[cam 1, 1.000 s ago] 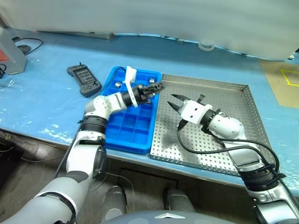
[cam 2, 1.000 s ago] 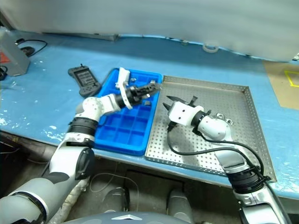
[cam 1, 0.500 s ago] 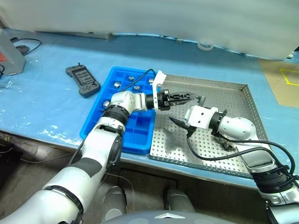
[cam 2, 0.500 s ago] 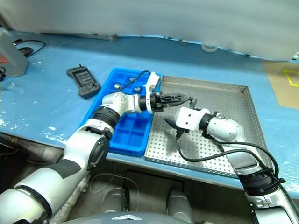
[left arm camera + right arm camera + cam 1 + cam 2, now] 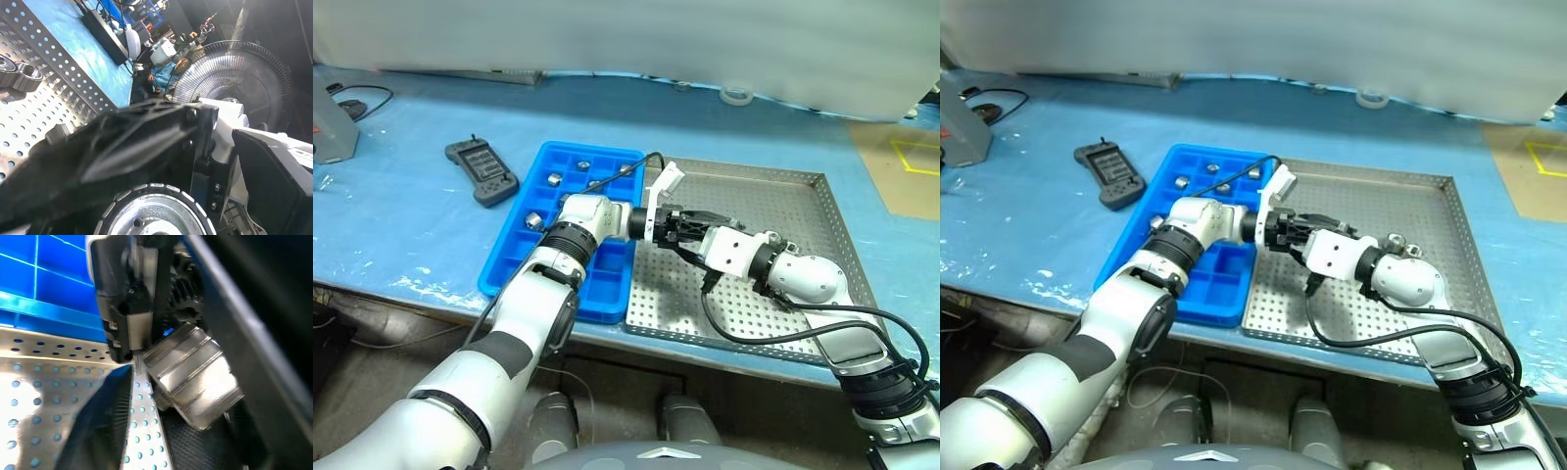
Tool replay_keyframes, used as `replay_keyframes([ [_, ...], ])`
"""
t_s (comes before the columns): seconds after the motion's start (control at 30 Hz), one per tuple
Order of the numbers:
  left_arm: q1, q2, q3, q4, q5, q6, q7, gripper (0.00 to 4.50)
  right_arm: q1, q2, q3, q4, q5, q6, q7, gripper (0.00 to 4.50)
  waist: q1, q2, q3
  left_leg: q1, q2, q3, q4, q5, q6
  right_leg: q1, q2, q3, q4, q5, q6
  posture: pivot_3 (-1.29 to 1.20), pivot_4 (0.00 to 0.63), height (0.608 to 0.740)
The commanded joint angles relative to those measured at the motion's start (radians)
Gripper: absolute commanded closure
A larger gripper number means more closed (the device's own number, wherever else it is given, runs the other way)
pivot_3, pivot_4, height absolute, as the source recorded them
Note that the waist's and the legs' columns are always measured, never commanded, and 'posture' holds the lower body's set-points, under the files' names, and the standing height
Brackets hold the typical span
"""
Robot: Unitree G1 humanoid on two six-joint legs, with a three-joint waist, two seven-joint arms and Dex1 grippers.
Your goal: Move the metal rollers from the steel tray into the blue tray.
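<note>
Two arms meet over the steel tray (image 5: 803,211).
Head views show rollers (image 5: 553,178) in the blue tray (image 5: 514,259); the right wrist view shows a grooved metal piece (image 5: 193,374). Finger states on both cannot be told.

Worktop (image 5: 411,215): covered in a blue sheet, wrinkled and glossy along the near edge. Lying directly on it, near the middle, is the blue tray (image 5: 505,272), and touching or just beside its right-hand long side is the steel tray (image 5: 832,230), perforated with a low rim. A black handheld remote (image 5: 481,170) lies left of the blue tray, apart from it. A roll of tape (image 5: 736,95) sits near the far edge. A grey device (image 5: 331,125) with a black cable occupies the far left corner. A brown board (image 5: 901,171) with yellow marking lies at the right.
</note>
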Motion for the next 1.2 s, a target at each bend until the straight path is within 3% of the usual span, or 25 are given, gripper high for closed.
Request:
replay_keyframes([
  [0.03, -0.019, 0.004, 0.035, 0.013, 0.005, -0.049, 0.023, 0.73, -0.005, 0.007, -0.025, -0.035, 0.017, -0.009, -0.011, 2.31, 0.000, 0.000, 0.000, 0.000, 0.000, 0.000, 0.001, 0.000, 0.000, 0.000, 0.000, 0.000, 0.000, 0.000, 0.000, -0.27, 0.150, 0.740],
  [0.3, -0.038, 0.007, 0.063, 0.078, 0.018, -0.109, 0.058, 0.73, -0.006, 0.006, -0.028, -0.025, 0.012, -0.006, 0.004, 2.31, 0.000, 0.000, 0.000, -0.001, -0.001, 0.000, 0.002, -0.003, 0.005, 0.000, -0.002, 0.000, 0.000, -0.001, -0.001, -0.26, 0.150, 0.740],
  [0.5, -0.048, -0.006, 0.089, 0.112, 0.017, -0.134, 0.081, 0.73, -0.069, 0.100, -0.094, -0.077, 0.143, 0.169, -0.013, 2.31, 0.000, 0.001, 0.001, -0.001, -0.001, -0.001, 0.003, -0.003, 0.005, 0.000, -0.002, 0.000, 0.000, -0.001, -0.001, -0.26, 0.150, 0.740],
  [0.7, -0.046, -0.021, 0.111, 0.119, 0.028, -0.145, 0.091, 0.73, -0.070, 0.141, -0.093, -0.070, 0.143, 0.177, -0.015, 0.12, 0.001, 0.002, 0.001, -0.001, 0.000, -0.001, 0.003, -0.003, 0.005, 0.000, -0.002, 0.000, 0.000, -0.001, -0.002, -0.26, 0.150, 0.740],
  [1.2, -0.047, 0.004, 0.143, 0.157, 0.063, -0.180, 0.109, 0.73, -0.041, 0.119, -0.082, 0.001, 0.112, 0.076, -0.050, 0.05, 0.001, 0.002, 0.001, -0.001, -0.002, -0.001, 0.003, -0.003, 0.005, 0.000, -0.002, 0.000, 0.000, -0.001, -0.002, -0.26, 0.150, 0.740],
])
